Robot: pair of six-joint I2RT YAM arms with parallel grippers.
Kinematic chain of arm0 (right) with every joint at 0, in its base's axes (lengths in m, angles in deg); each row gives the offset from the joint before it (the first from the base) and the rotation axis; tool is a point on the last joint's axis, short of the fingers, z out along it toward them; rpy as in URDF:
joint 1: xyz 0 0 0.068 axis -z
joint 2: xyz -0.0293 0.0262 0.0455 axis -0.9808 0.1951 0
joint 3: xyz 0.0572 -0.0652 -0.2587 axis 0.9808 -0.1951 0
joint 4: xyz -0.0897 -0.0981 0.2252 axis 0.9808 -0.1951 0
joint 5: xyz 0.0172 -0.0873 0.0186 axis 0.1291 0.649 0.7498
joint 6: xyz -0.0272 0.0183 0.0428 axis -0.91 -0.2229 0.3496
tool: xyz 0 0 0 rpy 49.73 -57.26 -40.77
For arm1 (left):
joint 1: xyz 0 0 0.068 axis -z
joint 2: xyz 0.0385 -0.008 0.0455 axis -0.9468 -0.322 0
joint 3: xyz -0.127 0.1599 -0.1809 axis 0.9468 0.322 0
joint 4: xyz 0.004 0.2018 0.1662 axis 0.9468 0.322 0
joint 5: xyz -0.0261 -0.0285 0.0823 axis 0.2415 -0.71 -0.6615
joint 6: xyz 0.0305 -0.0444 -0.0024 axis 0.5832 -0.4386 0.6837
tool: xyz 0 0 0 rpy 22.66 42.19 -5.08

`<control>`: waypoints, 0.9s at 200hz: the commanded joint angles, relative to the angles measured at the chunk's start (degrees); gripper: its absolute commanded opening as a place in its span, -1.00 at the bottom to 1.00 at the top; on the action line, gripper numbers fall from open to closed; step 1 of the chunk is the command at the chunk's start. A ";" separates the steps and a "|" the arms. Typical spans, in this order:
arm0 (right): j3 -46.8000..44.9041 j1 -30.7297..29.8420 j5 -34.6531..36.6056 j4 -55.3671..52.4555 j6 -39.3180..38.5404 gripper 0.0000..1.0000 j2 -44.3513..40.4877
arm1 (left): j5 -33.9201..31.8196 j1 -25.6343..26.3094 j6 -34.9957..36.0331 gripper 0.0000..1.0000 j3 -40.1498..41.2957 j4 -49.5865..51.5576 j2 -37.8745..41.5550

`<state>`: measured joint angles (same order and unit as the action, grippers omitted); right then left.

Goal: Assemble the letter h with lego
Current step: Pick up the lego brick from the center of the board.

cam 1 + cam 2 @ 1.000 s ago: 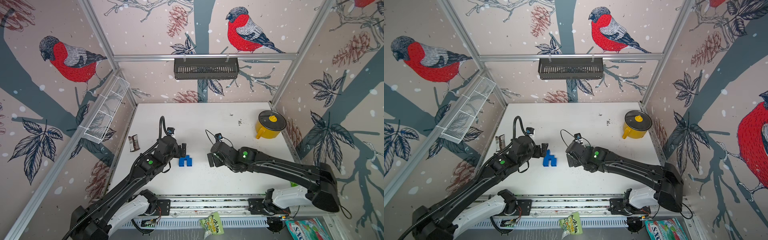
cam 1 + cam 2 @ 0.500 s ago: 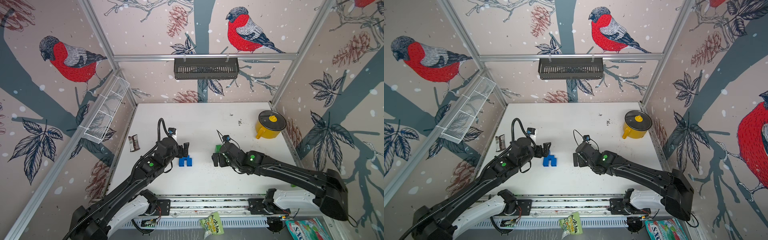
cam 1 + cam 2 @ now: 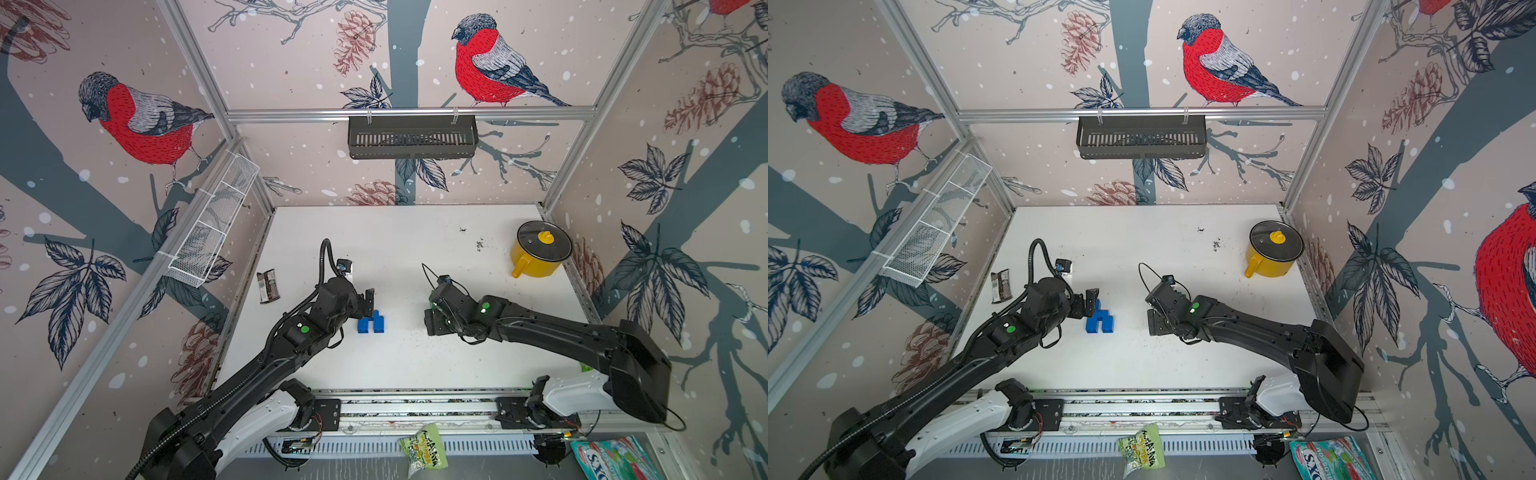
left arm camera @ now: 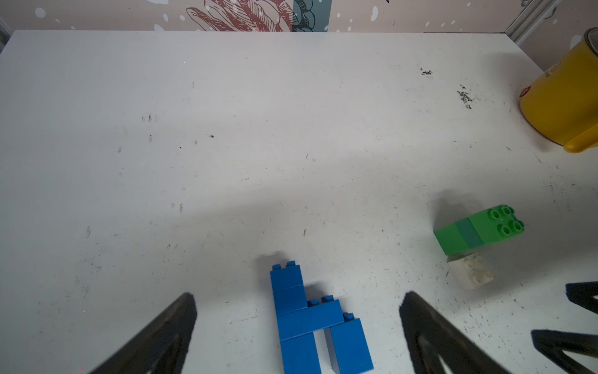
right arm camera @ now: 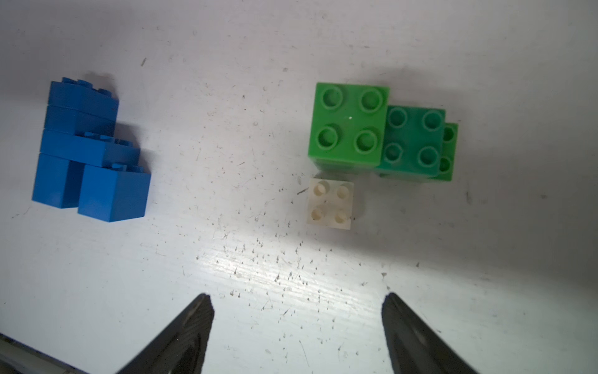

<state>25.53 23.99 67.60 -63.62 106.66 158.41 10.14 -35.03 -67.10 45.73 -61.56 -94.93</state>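
Note:
The blue lego (image 3: 371, 323) (image 3: 1099, 322) lies flat on the white table as an h-shaped block of several joined bricks (image 4: 310, 320) (image 5: 87, 152). My left gripper (image 3: 368, 300) (image 4: 298, 295) is open and hangs well above it; neither finger touches it. A clump of green lego bricks (image 4: 475, 228) (image 5: 349, 126) stands to the right of it, with a small white brick (image 4: 470, 271) (image 5: 330, 204) against it. My right gripper (image 3: 432, 324) (image 3: 1156, 326) (image 5: 296, 296) hovers open just short of the white brick, with nothing between its fingers. In both top views the right wrist hides the green and white bricks.
A yellow pot (image 3: 540, 253) (image 4: 563, 103) with a glass lid stands at the back right. A dark snack wrapper (image 3: 267, 286) lies by the left wall. A wire basket (image 3: 212, 224) hangs on the left wall and a black rack (image 3: 411, 137) on the back wall.
My right arm has come down toward the table and now covers the green bricks from above. The left gripper and the blue lego have barely moved.

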 commanded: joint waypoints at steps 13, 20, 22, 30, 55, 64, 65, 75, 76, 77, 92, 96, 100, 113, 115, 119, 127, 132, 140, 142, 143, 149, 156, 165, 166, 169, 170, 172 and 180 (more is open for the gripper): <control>-0.55 1.20 0.45 0.65 -0.30 0.60 1.04 | 1.06 1.30 1.12 0.97 -1.48 2.90 0.29; -0.63 1.55 0.35 0.81 -0.55 0.58 1.33 | 1.55 1.36 1.48 0.97 -0.99 2.84 0.41; -0.68 1.58 0.30 0.85 -0.64 0.57 1.42 | 1.76 1.44 1.59 0.97 -0.81 2.77 0.43; -0.63 1.95 0.19 0.93 -0.99 0.53 1.84 | 2.24 1.73 2.00 0.97 0.10 2.12 0.64; -0.33 2.62 -0.25 1.68 -1.93 0.42 2.99 | 5.04 2.55 2.63 0.97 1.69 0.16 0.38; -0.21 2.83 -0.18 1.79 -2.26 0.39 3.48 | 6.56 2.53 2.92 0.97 1.62 0.14 -0.14; -0.19 2.91 -0.18 1.88 -2.27 0.39 3.52 | 6.79 2.60 2.97 0.97 1.61 0.13 -0.20; -0.07 3.24 -0.20 1.97 -2.70 0.37 4.13 | 8.66 2.66 3.56 0.97 1.52 -0.01 -0.85; -0.07 3.25 -0.23 2.02 -2.71 0.37 4.19 | 8.85 2.66 3.64 0.97 1.52 0.02 -0.91; 0.01 3.25 -0.25 1.99 -2.72 0.37 4.27 | 8.98 2.66 3.67 0.97 1.51 -0.01 -0.94; 0.19 3.74 -0.23 2.26 -3.28 0.34 5.07 | 11.75 2.96 4.49 0.97 1.69 -0.03 -1.56; 0.23 3.80 -0.35 2.26 -3.45 0.32 5.36 | 12.23 3.20 4.92 0.96 1.82 -0.23 -1.58; 0.34 3.86 -0.36 2.34 -3.66 0.31 5.51 | 12.43 3.53 5.17 0.96 1.93 -0.36 -1.50; 0.71 4.20 -0.15 2.33 -4.07 0.30 6.07 | 13.11 4.68 6.43 0.96 2.83 -1.21 -0.50; 0.78 4.26 -0.15 2.33 -4.18 0.30 6.10 | 13.22 4.84 6.61 0.97 3.05 -1.48 -0.28; 0.82 4.39 -0.17 2.41 -4.29 0.30 6.14 | 13.45 5.06 6.90 0.96 3.49 -1.79 0.24; 0.85 4.76 -0.15 2.58 -4.47 0.30 6.37 | 14.07 5.45 7.62 0.96 4.38 -2.72 1.36; 0.85 4.95 -0.25 2.81 -4.61 0.30 6.46 | 14.35 5.69 7.96 0.96 4.99 -3.20 2.08; 0.88 5.39 -0.58 2.99 -4.78 0.30 6.83 | 14.92 5.97 8.46 0.96 5.86 -3.99 3.36; 0.89 5.48 -0.68 3.02 -4.82 0.30 6.92 | 15.05 6.00 8.57 0.97 6.05 -4.13 3.65; 0.89 5.56 -0.74 3.07 -4.87 0.29 6.95 | 15.21 6.04 8.64 0.97 6.11 -4.24 3.76; 0.97 5.85 -1.21 3.19 -5.04 0.29 7.24 | 15.75 6.17 9.04 0.97 6.66 -4.79 4.71; 1.11 5.98 -1.66 3.44 -5.37 0.29 7.64 | 16.46 6.26 9.57 0.97 7.31 -5.48 5.72; 1.39 6.06 -1.85 3.38 -5.61 0.28 8.18 | 17.38 6.35 9.96 0.96 8.00 -6.32 6.80; 1.41 6.02 -1.85 3.38 -5.66 0.28 8.20 | 17.51 6.35 10.04 0.97 8.05 -6.43 6.87; 1.58 6.00 -1.85 3.31 -5.71 0.28 8.46 | 17.82 6.42 10.26 0.96 8.33 -6.65 7.19; 1.59 5.99 -1.85 3.35 -5.71 0.28 8.51 | 17.91 6.48 10.33 0.97 8.35 -6.73 7.29; 1.66 5.99 -1.78 3.30 -5.73 0.28 8.66 | 18.15 6.45 10.48 0.97 8.49 -6.90 7.51; 1.94 6.03 -1.70 3.16 -5.87 0.27 9.06 | 18.89 6.65 10.92 0.96 8.99 -7.39 8.03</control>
<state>26.58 30.09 66.84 -60.93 101.94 166.43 25.37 -28.72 -59.08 53.54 -64.18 -88.48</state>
